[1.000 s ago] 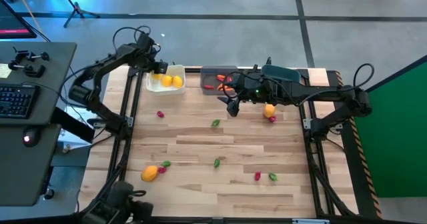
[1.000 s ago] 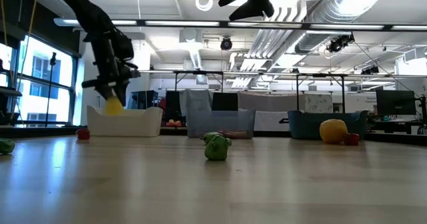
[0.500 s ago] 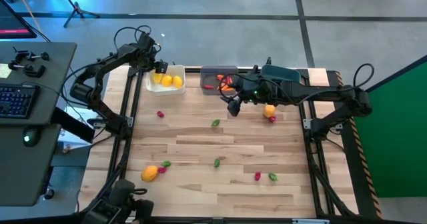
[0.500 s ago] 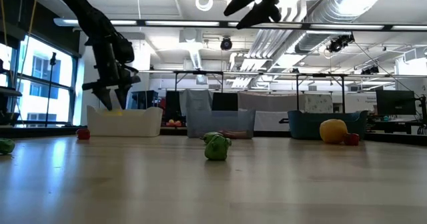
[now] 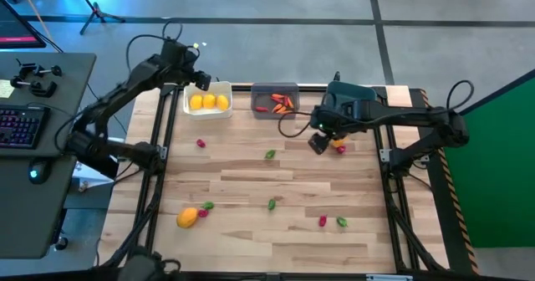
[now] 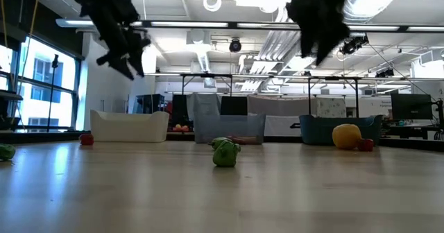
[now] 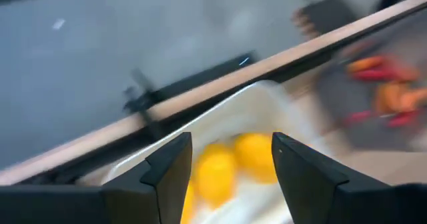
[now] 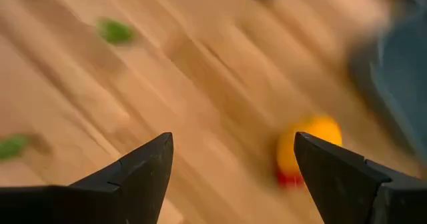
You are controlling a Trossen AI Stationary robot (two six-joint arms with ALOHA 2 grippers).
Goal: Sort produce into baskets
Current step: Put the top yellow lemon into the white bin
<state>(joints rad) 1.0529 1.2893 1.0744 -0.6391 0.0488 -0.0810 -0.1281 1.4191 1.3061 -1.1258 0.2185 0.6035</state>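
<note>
- Three yellow fruits (image 5: 209, 102) sit in a row in the white bin (image 5: 226, 88) at the table's far left; the row runs along the bin's long side.
- Slim orange-red pieces (image 5: 282, 104) lie in the grey bin (image 5: 273, 88) just beside it, their long axes pointing in mixed directions; their count is hard to make out.
- Teal bin (image 6: 325, 130) shows in the low view; from above it is mostly hidden under the right arm.
- One yellow-orange fruit (image 8: 308, 147) with a small red piece (image 8: 290, 179) touching it lies on the table (image 5: 251, 231) near the teal bin.
- Loose produce elsewhere: an orange fruit (image 5: 187, 218) beside a green-and-red bit near the front left, a red bit (image 5: 201, 143) near the white bin, green bits (image 5: 270, 154) mid-table, a red and green pair (image 5: 332, 222) front right.
- Left gripper (image 5: 197, 80) hangs above the white bin's far left edge, fingers (image 7: 170, 174) parted, holding nothing.
- Right gripper (image 5: 318, 141) hangs just beside the yellow-orange fruit, fingers (image 8: 137, 174) spread wide, empty.
- Both wrist views are blurred; the small bits' shapes cannot be told.
- No readable writing anywhere.
</note>
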